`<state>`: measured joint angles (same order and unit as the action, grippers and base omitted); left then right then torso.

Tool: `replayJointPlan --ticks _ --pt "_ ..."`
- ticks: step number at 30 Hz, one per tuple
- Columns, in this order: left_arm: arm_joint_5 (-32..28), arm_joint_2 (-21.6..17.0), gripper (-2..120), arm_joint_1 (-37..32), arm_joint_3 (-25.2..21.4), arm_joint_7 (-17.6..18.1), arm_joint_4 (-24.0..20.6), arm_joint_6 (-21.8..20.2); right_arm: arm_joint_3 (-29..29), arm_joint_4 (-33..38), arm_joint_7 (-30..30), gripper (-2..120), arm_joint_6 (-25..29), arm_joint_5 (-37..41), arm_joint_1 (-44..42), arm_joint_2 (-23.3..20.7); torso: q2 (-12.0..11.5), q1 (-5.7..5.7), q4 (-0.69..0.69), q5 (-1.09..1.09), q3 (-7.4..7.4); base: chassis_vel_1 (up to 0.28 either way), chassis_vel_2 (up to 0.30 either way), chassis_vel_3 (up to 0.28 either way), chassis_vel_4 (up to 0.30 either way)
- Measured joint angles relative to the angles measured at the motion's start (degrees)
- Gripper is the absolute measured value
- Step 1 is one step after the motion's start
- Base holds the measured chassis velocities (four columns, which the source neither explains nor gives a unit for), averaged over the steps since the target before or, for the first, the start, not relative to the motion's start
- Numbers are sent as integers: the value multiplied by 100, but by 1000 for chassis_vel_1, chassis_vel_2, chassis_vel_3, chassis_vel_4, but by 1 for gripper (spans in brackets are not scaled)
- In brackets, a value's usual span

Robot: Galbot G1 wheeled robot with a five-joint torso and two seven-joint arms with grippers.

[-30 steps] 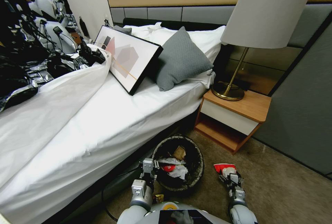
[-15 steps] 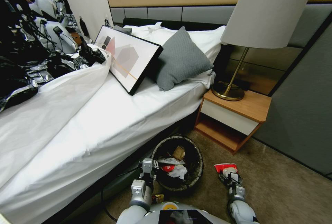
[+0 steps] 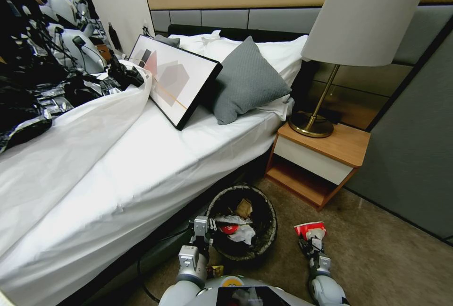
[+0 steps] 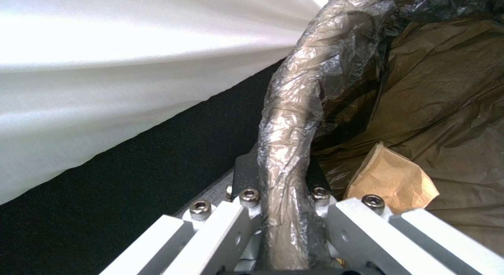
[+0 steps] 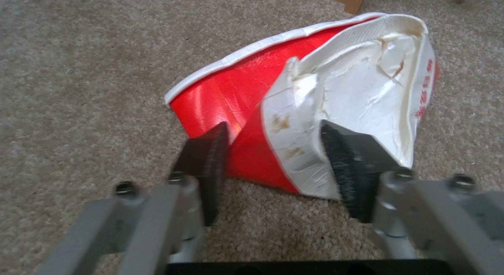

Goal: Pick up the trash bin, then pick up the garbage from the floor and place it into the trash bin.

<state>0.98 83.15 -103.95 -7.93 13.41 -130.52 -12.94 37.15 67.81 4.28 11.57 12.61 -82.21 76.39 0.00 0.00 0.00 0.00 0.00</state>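
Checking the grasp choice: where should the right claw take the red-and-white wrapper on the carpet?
Probably across the near crumpled end of the wrapper, coming from above. It lies squashed on the carpet, and the closing right claw already straddles that end.

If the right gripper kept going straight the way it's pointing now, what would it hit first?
Most likely the crushed red-and-white wrapper on the carpet. The right gripper is closing, its fingers either side of the wrapper's near edge, so little or no gap appears left; exact depth is unclear.
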Motion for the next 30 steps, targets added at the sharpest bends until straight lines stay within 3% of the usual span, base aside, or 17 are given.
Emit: replayJointPlan --ticks 2,4,5,10,24,30 --pt "0 1 0 4 -2 0 9 0 3 -35 -35 26 47 -1 17 -14 0 0 0 0 0 0 0 0 0" --pt "0 1 0 4 -2 0 12 0 3 -39 -40 25 55 -1 19 -17 0 0 0 0 0 0 0 0 0" --pt "1 3 0 7 -4 0 24 0 7 -63 -66 15 100 -24 30 -23 0 0 0 0 0 0 0 0 0" --pt "1 5 0 12 -8 0 35 0 7 -80 -82 3 149 -64 47 -24 0 0 0 1 0 0 0 0 0" --pt "8 3 0 11 -3 -4 54 0 30 18 -71 2 274 -182 5 -46 0 0 0 0 0 0 0 0 0" --pt "22 5 0 2 -4 -6 61 0 31 563 31 2 424 -204 -126 -46 0 0 0 1 0 0 0 0 0"
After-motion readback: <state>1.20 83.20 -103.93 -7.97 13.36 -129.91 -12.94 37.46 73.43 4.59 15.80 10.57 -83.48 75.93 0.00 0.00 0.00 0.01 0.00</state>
